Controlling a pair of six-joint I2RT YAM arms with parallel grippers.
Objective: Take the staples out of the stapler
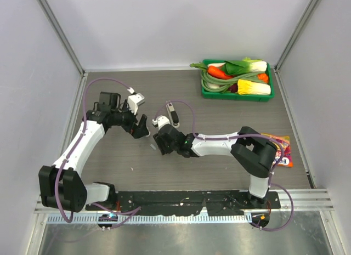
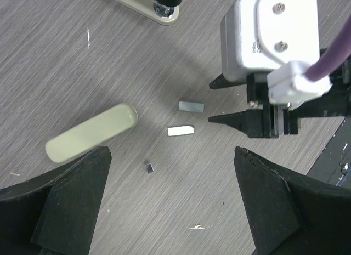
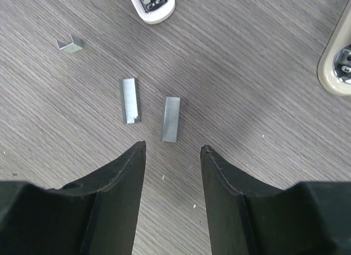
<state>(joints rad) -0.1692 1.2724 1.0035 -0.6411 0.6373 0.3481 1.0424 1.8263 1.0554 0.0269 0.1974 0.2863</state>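
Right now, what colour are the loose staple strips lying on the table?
The staple strips are silvery grey, clearest in the right wrist view.

Grey-brown wood-grain tabletop (image 1: pixel 247 115), grain running left to right. Closed in on three sides by plain pale lilac-white panels: back wall (image 1: pixel 181 24), left wall (image 1: pixel 27 74), right wall (image 1: pixel 329 74). Slanted aluminium posts (image 1: pixel 60 30) in both back corners. Along near edge, black mounting plate (image 1: pixel 186 197) on silver rail (image 1: pixel 307 196); below that, brushed metal sheet (image 1: pixel 181 238). Soft, even light, faint shadows only
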